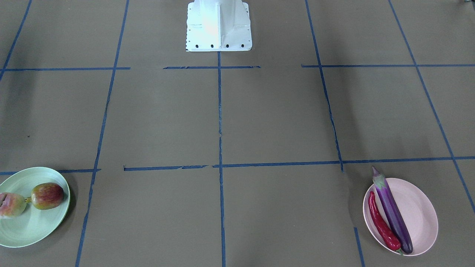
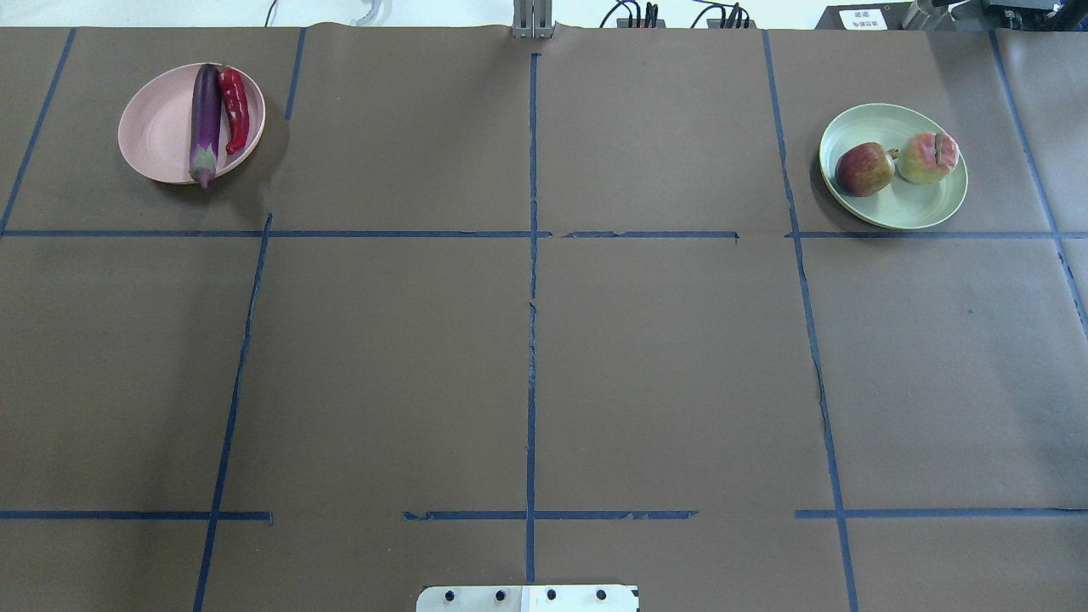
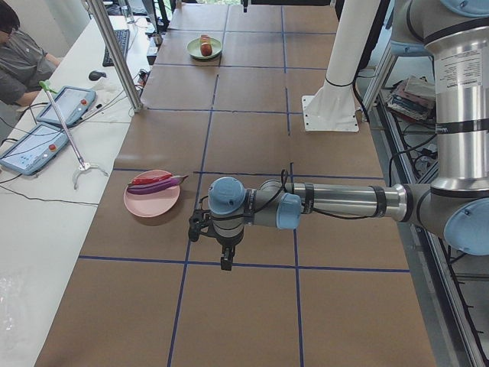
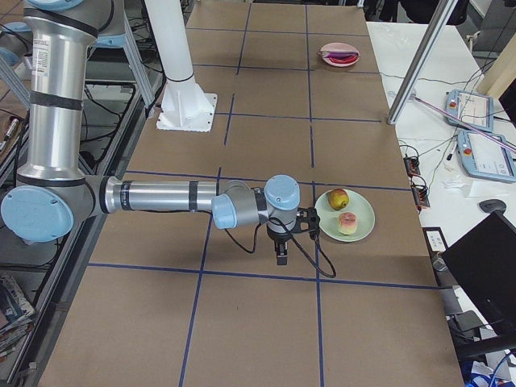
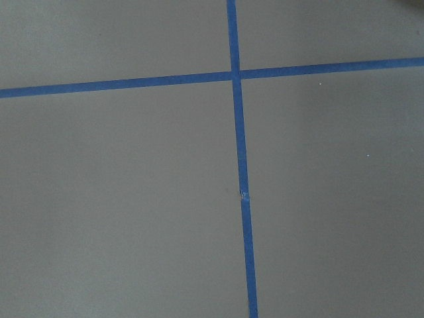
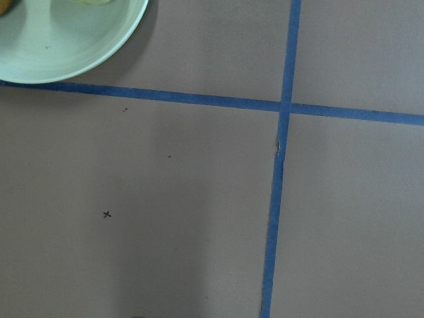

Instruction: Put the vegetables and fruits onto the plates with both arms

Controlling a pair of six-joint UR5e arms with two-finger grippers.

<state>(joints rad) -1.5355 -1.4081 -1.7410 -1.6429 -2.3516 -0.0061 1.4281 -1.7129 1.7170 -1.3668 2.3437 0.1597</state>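
Done, seemingly: eggplant (image 1: 392,213), chili (image 1: 382,224) on pink plate (image 1: 421,211); peach (image 1: 11,204), pomegranate (image 1: 47,195) on green plate (image 1: 29,226) | left fingers (image 3: 226,261), right fingers (image 4: 280,256): can't tell | next: retreat.

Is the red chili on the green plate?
No, the red chili lies on the pink plate, right beside the purple eggplant.

The bench (image 2: 382,357) is covered in brown paper, marked into squares by blue tape lines (image 2: 531,340) that are torn in places. Beside it stands a white side table (image 3: 46,229) carrying two blue-edged tablets (image 3: 69,105), a keyboard (image 3: 122,47), a mouse (image 3: 96,75) and a long reach-grabber (image 3: 67,134). A person in grey (image 3: 19,65) is at its far end, and a silver post (image 3: 126,80) rises at the bench's edge.
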